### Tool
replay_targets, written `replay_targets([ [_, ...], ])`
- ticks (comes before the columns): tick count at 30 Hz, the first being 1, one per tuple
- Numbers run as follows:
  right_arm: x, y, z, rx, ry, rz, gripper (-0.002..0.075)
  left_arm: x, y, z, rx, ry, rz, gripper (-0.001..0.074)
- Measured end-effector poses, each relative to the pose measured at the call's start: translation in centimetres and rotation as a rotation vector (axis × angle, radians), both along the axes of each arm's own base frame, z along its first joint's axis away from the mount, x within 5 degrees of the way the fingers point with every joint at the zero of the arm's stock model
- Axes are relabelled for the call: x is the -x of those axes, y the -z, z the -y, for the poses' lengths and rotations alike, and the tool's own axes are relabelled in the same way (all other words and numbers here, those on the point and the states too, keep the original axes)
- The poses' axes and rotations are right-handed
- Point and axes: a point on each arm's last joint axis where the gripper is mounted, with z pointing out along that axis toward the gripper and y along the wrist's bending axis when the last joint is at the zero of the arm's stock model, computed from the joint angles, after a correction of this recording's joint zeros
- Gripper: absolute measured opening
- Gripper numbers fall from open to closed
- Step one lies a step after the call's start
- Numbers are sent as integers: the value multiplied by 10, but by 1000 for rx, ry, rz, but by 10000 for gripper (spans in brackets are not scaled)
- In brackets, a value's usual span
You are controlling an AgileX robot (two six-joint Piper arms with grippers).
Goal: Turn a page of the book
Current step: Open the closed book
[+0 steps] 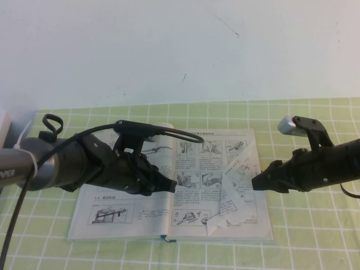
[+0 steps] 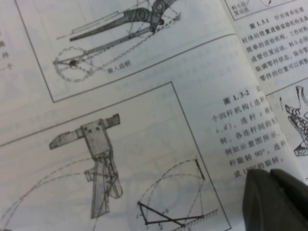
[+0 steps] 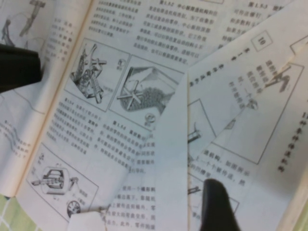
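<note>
The book (image 1: 135, 216) lies open on the green checked cloth, with drawings and Chinese text on both pages. My left gripper (image 1: 172, 184) is shut and empty, its tip just above the left page beside the spine; in the left wrist view (image 2: 272, 185) the two fingers are together above the paper (image 2: 144, 120). My right gripper (image 1: 254, 183) is at the right page's outer part, open above the page (image 1: 236, 191), which is lifted, creased and folded over, its dog-eared corner (image 1: 216, 226) near the front edge. In the right wrist view one finger (image 3: 216, 204) shows above this leaf (image 3: 250, 96).
The green checked cloth (image 1: 315, 236) covers the table up to a white wall. A white object (image 1: 3, 129) stands at the far left edge. The left arm's black cable (image 1: 169, 131) loops over the book's far edge.
</note>
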Motion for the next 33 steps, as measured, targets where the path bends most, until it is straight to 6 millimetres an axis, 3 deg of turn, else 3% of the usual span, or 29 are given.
replay_targets([
  [33,-8,6,-7,-74,-49,75,388,-1,1,0,17,-30,-7,-4],
])
